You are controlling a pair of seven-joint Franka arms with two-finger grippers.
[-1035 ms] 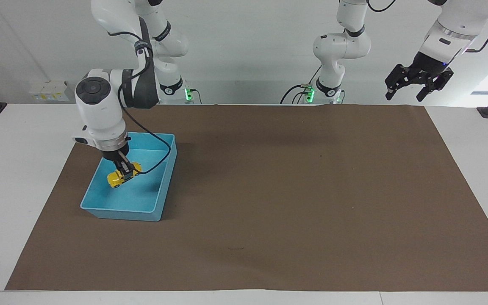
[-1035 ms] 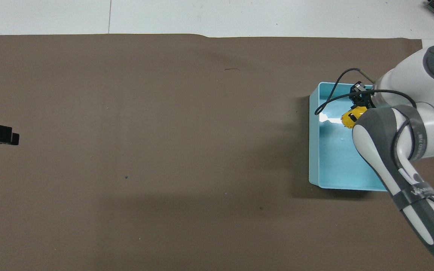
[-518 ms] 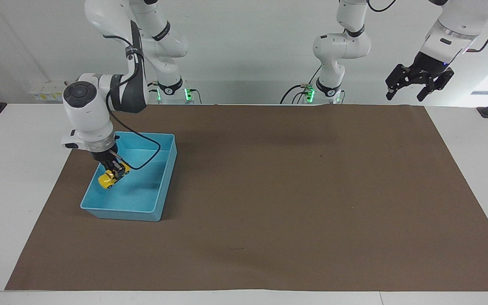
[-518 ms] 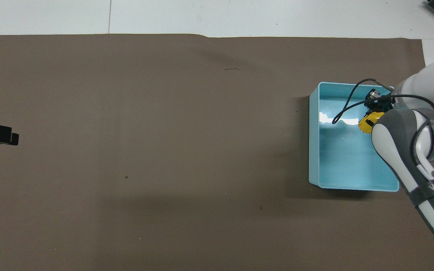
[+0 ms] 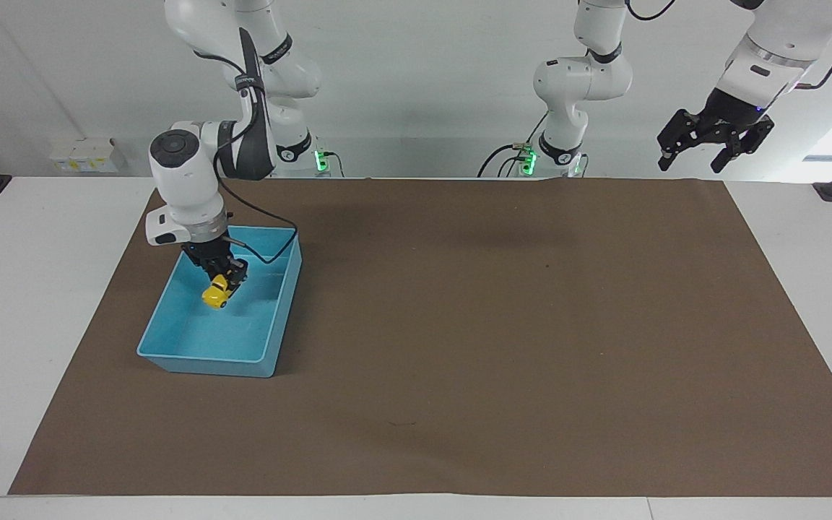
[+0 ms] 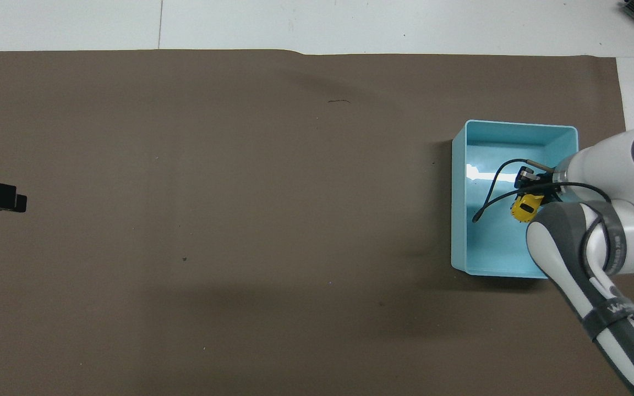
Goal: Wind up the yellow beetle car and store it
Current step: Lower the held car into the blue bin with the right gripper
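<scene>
The right gripper (image 5: pixel 221 283) holds the yellow beetle car (image 5: pixel 215 293) in its jaws inside the blue tray (image 5: pixel 203 360), which sits on the brown mat (image 5: pixel 503 325) at the right arm's end of the desk. The left gripper (image 5: pixel 712 141) waits raised over the desk's other end, jaws spread wide.

The right arm bends down steeply, its right gripper (image 5: pixel 222 283) pointing down with fingers clamped on something small; the left arm waits, its left gripper (image 5: pixel 713 148) hanging high, fingers spread
</scene>
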